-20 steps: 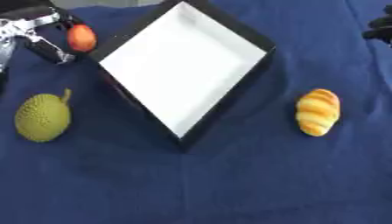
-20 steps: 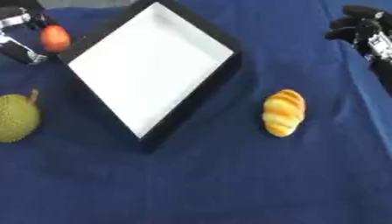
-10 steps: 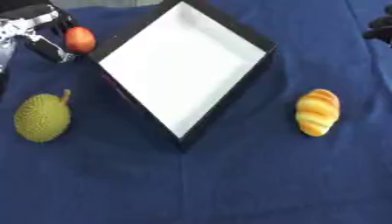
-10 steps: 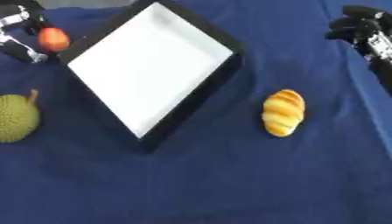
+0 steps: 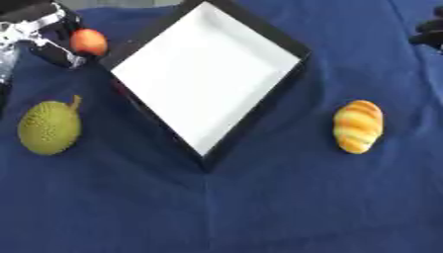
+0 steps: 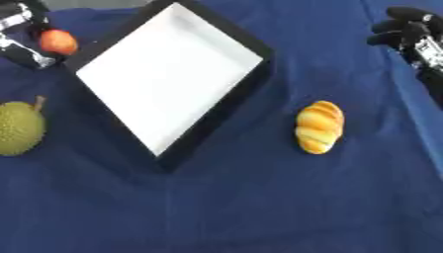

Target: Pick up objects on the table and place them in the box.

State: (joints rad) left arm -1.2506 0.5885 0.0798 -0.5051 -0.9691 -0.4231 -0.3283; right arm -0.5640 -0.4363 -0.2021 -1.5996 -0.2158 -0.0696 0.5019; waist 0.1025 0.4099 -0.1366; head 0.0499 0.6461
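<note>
A black-rimmed box (image 5: 155, 121) with a white floor lies cornerwise on the blue cloth, with nothing in it. At the upper left my left hand (image 5: 41, 33) is curled around a small red-orange fruit (image 5: 88, 42), just beyond the box's left corner. A green spiky durian (image 5: 49, 128) lies to the left of the box. A yellow striped bread roll (image 5: 358, 126) lies to its right. My right hand (image 6: 411, 35) hangs at the upper right with fingers curled and nothing in them.
The blue cloth (image 5: 259, 207) covers the whole table, with a fold running down from the box's near corner. The wide near part holds no objects.
</note>
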